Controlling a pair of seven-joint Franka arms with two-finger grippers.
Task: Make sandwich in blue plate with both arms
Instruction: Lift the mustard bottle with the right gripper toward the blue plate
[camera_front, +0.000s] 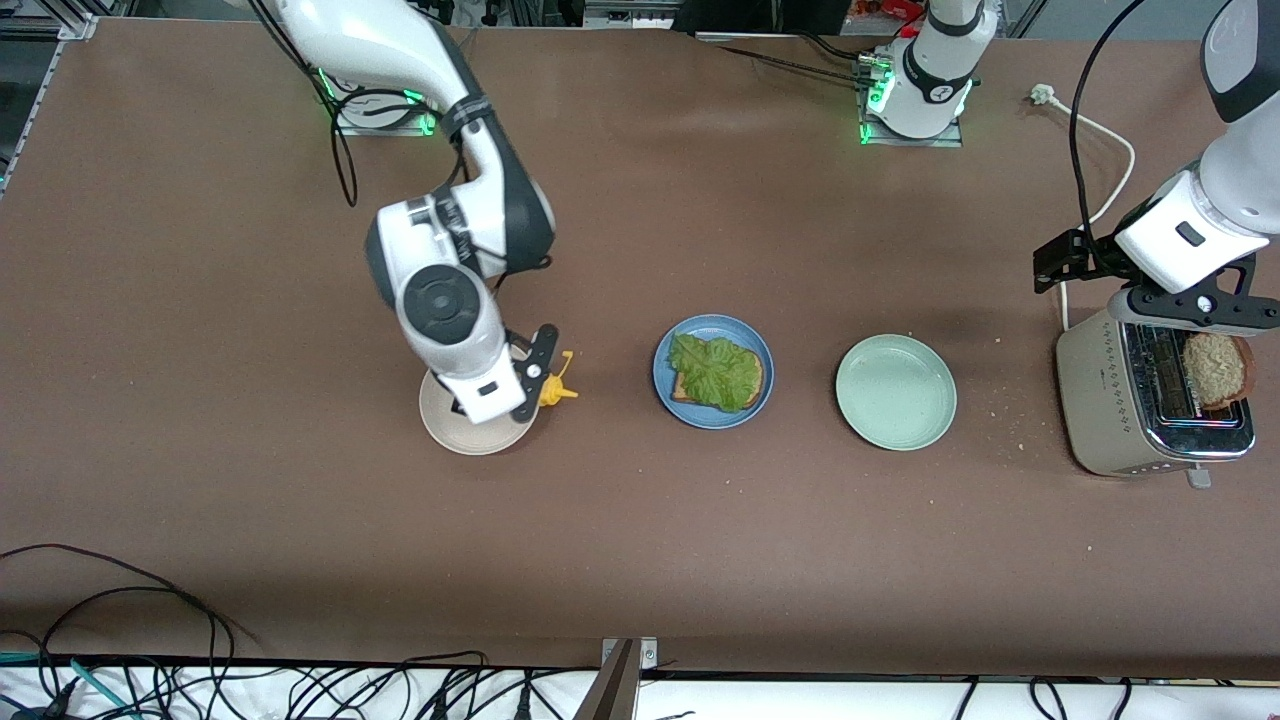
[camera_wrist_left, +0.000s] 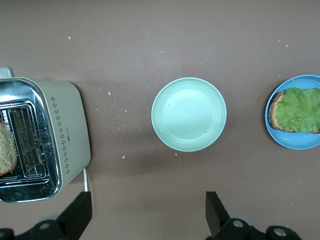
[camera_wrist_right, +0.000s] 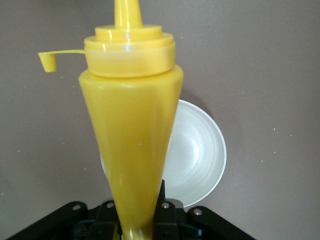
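Your right gripper (camera_front: 535, 375) clamps a yellow sauce bottle (camera_wrist_right: 131, 140) over the off-white plate (camera_front: 445, 425); the blue plate (camera_front: 667, 385), mid-table, holds bread and lettuce (camera_front: 715, 372), toward the left arm's end from the bottle; your left gripper (camera_wrist_left: 145, 212) hangs wide over bare table near the toaster (camera_front: 1110, 420).

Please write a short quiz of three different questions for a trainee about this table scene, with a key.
1. True or false: the right gripper holds the yellow squeeze bottle.
2. What lies on the bread slice in the blue plate?
A) lettuce leaf
B) cheese
C) nothing
3. Fill in: the open left gripper is over the ____.

Key:
1. True
2. A, the lettuce leaf
3. table
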